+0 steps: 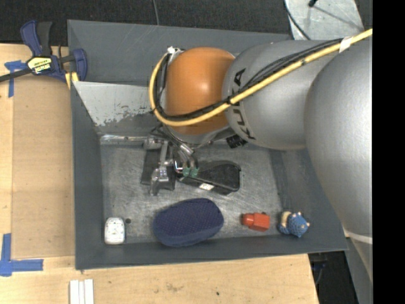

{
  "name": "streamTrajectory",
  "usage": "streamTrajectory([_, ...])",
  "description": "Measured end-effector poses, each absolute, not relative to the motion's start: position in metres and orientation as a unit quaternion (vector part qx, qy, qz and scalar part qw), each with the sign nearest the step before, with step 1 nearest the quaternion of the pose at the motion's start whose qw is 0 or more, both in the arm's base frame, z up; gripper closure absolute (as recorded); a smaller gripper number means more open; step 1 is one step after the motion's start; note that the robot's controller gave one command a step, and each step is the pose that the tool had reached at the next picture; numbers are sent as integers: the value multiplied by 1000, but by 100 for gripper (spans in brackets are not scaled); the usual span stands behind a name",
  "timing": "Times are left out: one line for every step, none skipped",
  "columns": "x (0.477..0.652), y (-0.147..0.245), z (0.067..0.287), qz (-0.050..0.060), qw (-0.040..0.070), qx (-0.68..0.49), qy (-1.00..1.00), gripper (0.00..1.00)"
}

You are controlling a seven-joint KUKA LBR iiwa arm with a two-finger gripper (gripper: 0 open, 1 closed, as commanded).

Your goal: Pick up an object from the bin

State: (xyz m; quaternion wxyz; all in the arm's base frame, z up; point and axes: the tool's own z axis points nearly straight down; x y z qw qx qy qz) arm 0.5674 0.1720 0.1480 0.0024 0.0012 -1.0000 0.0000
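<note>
My gripper (pixel 163 175) hangs low over the middle of the bin, under the arm's orange cover. Its lower end is close to the bin floor. A flat black rectangular device (pixel 218 177) with a small green bit at its left end lies right beside the gripper, on its right, and whether they touch is unclear. A dark blue oval pouch (pixel 188 222) lies just in front of the gripper, towards the near wall.
A small white block (pixel 114 230) lies in the near left corner. A small red piece (pixel 256 221) and a blue and yellow toy (pixel 295 224) lie by the near right wall. The arm covers the bin's far right part.
</note>
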Motion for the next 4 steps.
streamTrajectory([566, 109, 94, 1, 1, 60, -998, 0])
streamTrajectory([582, 90, 74, -4, -3, 48, -999, 0])
streamTrajectory([588, 90, 79, -4, -17, 47, -999, 100])
streamTrajectory([592, 74, 278, 0, -7, 51, -999, 100])
